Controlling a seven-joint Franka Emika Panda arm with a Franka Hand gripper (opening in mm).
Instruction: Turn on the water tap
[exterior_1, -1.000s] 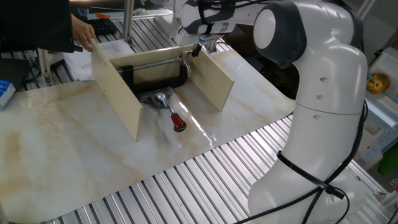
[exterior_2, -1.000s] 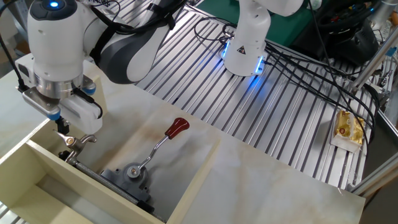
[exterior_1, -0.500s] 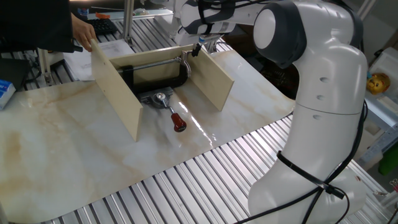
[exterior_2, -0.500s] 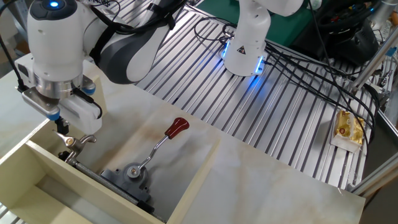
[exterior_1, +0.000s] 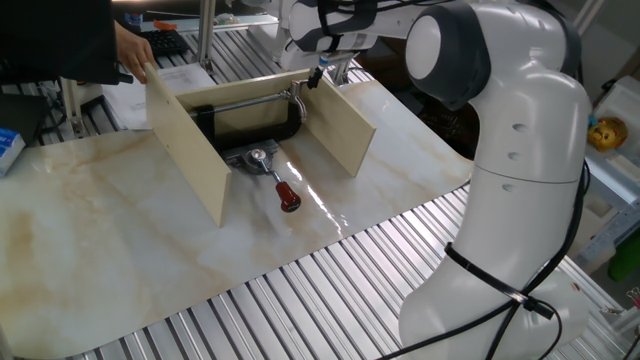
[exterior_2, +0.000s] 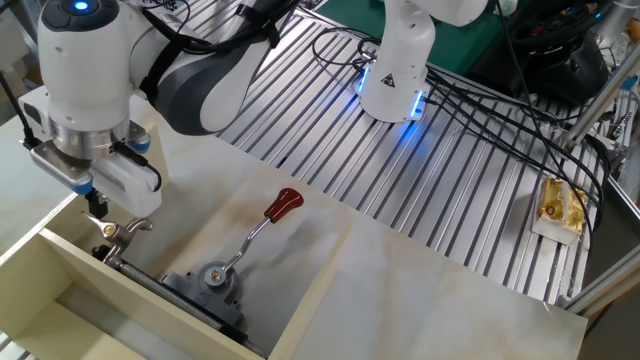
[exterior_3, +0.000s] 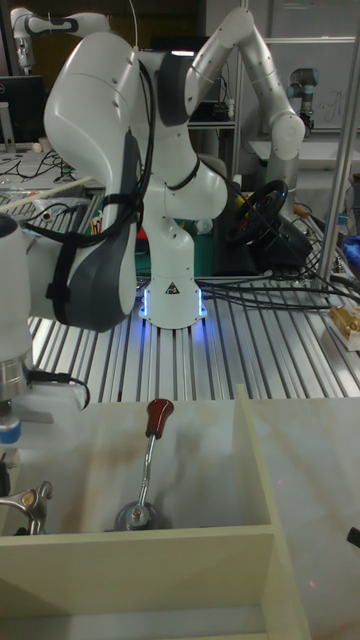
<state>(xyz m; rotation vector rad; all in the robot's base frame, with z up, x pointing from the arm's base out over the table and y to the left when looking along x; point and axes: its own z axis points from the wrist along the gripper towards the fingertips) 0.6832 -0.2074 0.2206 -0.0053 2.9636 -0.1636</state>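
**Tap lever lay beyond and below the fingers, untouched**

While we hovered over the back corner of the wooden frame (exterior_1: 190, 150), our fingers (exterior_2: 97, 206) held nothing; they looked close together, though we could not tell from any view whether they were fully closed. They hung beside the metal handle of the clamp screw (exterior_2: 125, 232), close against it, with no visible gap.

From the fingers, the water tap (exterior_2: 215, 277) sat lower and toward the open middle of the frame, on the marble table (exterior_1: 90, 250), its round base held in the black C-clamp (exterior_1: 250, 125). Its thin lever ran from that base away from the fingers and ended in a red knob (exterior_2: 284, 204), the part of the tap farthest from us. In the tall fixed view the lever (exterior_3: 147, 465) stood nearly in line with the camera, with the knob toward the robot's pedestal.

We judged that the coming move hinged on this: the knob lay across the frame's interior from the fingers, so we would need to descend and travel along the lever's length before pushing sideways on it. The side wall (exterior_1: 345, 125) stood close beside the lever and could limit the approach.
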